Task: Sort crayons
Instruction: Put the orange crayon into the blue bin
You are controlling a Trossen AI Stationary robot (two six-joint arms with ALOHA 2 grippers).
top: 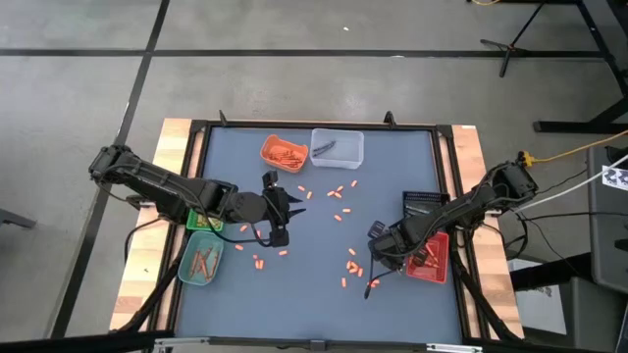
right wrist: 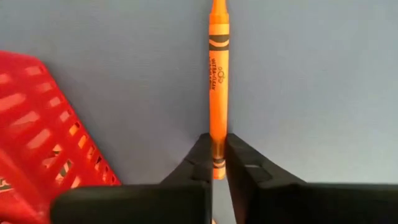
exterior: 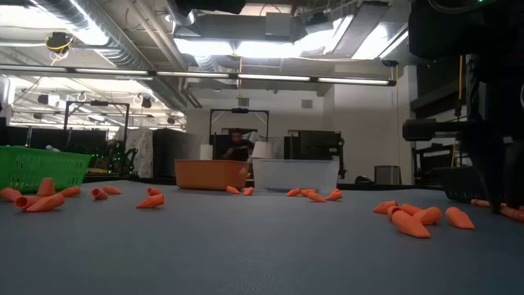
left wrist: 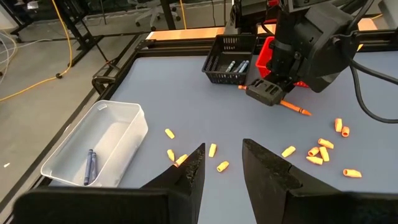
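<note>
An orange crayon (right wrist: 218,74) lies on the blue mat next to the red tray (right wrist: 37,124); my right gripper (right wrist: 217,148) points down and is shut on it. The same crayon (left wrist: 292,107) shows below my right gripper (left wrist: 266,93) in the left wrist view. Over the middle of the mat my left gripper (top: 280,211) hovers open, holding nothing. Several short orange hollow caps (top: 339,191) lie scattered on the mat. My right gripper pinches the orange crayon between its two fingers near the crayon's blunt end (right wrist: 218,140). The fingers come from above, pointing down, and lie across it. The crayon's pointed end (right wrist: 217,9) reaches away from the fingers; the crayon lies flat along the mat.
At the far edge stand an orange tray (top: 283,152) with orange crayons and a clear tray (top: 337,147) with two dark blue crayons. A green tray (top: 201,260) and a green basket (top: 203,222) are at the left, a black basket (top: 424,203) and the red tray (top: 432,257) at the right.
</note>
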